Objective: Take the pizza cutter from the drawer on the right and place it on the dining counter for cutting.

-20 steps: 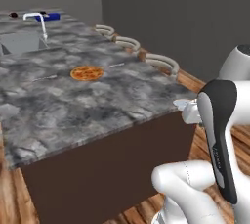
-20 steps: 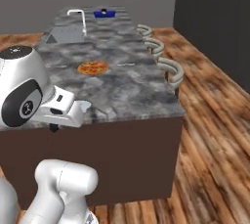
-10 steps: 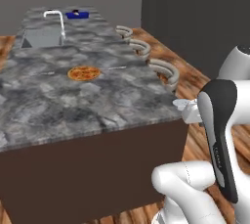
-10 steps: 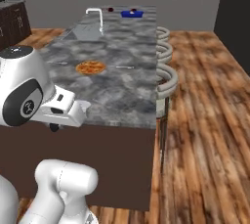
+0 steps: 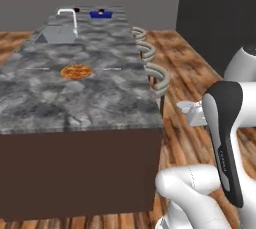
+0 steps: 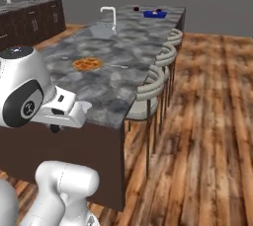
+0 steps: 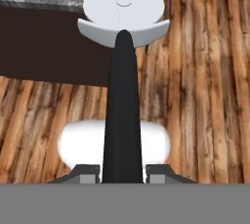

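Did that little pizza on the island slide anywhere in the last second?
No. The pizza lies just as before relative to the faucet; the whole view shifted because the camera moved.

We see the large dining counter with a dark grey marbled stone top [image 5: 100, 98], veined in paler grey, over a plain dark brown base [image 5: 80, 173]. On it lies a small round pizza, orange with red-brown speckles [image 5: 76, 71], and at the far end a flat deep blue dish [image 5: 100, 14]. A white curved tap [image 5: 68, 19] rises by a grey sink basin [image 5: 55, 35]. The curved-back stools along the side are pale beige-grey [image 6: 155, 84]. The plank floor shows warm red-brown wood grain with darker streaks [image 6: 207, 136]. In the hand view, the pizza cutter has a glossy black handle and a pale silver-white round wheel [image 7: 123, 8].
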Controlling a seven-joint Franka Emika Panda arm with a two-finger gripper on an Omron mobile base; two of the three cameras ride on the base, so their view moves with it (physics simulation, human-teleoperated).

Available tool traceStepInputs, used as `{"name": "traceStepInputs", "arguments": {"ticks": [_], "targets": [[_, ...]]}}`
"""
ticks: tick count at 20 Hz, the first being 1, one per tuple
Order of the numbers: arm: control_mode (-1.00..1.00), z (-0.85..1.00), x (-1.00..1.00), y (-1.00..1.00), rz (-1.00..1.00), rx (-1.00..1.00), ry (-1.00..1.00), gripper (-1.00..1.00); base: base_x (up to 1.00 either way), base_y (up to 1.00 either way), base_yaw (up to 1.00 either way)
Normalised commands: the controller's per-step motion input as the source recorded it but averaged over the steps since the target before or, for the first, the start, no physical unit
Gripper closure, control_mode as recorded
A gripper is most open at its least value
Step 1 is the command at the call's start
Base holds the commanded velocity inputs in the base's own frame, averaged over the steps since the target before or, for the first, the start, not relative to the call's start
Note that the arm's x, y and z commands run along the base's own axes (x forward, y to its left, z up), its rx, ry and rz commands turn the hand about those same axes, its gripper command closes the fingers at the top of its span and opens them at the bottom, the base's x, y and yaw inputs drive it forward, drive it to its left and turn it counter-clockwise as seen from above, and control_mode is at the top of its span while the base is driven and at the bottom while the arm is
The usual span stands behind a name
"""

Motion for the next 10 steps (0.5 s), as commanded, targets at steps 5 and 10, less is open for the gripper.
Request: {"name": "traceStepInputs", "arguments": {"ticks": [5,10], "targets": [[1.00,0.00,0.00,0.00,0.00,0.00,0.00,1.00,0.12,-1.00,0.49],[1.00,0.00,0.00,0.00,0.00,0.00,0.00,1.00,0.40,-0.78,0.63]]}}
